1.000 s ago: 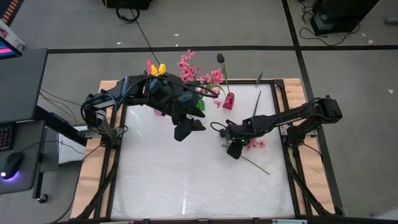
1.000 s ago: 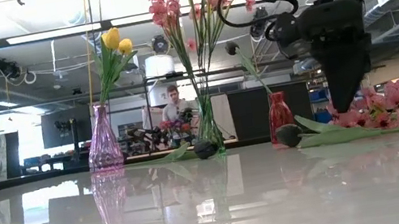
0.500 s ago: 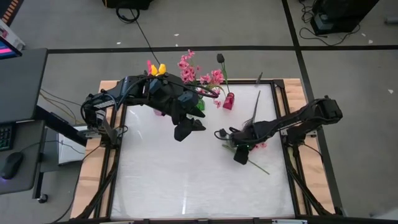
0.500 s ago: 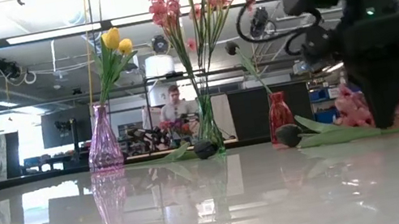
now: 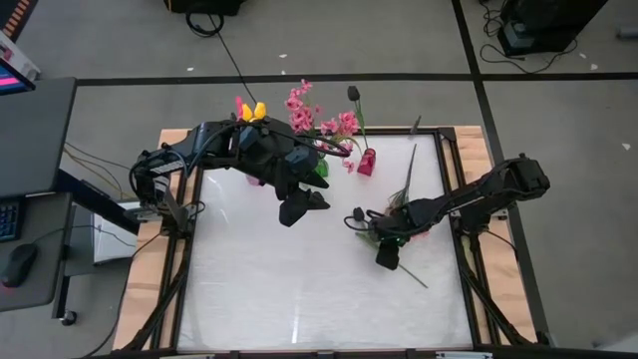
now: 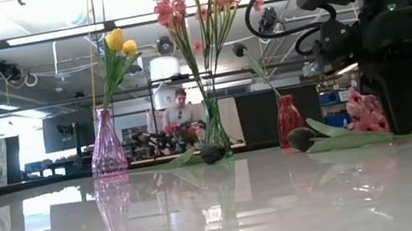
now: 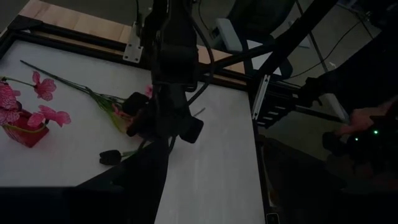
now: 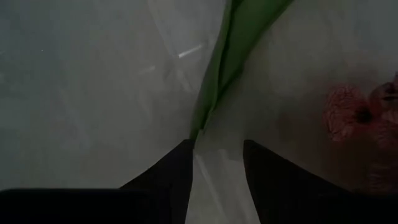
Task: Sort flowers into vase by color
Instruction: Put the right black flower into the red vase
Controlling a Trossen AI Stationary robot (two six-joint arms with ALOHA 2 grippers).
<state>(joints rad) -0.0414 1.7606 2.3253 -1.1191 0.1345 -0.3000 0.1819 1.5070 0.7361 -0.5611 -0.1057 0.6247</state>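
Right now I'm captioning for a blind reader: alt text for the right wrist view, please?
The right gripper is down at the white table, a green flower stem between its parted fingers; a pink blossom lies beside.

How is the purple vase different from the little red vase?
The purple vase is tall with a thin neck, while the red vase is a bit shorter and also slim. The purple vase is see-through glass; the red vase looks solid coloured. The purple vase holds yellow tulips; the red vase holds one dark tulip on a long stem. Both stand upright at the table's far edge.
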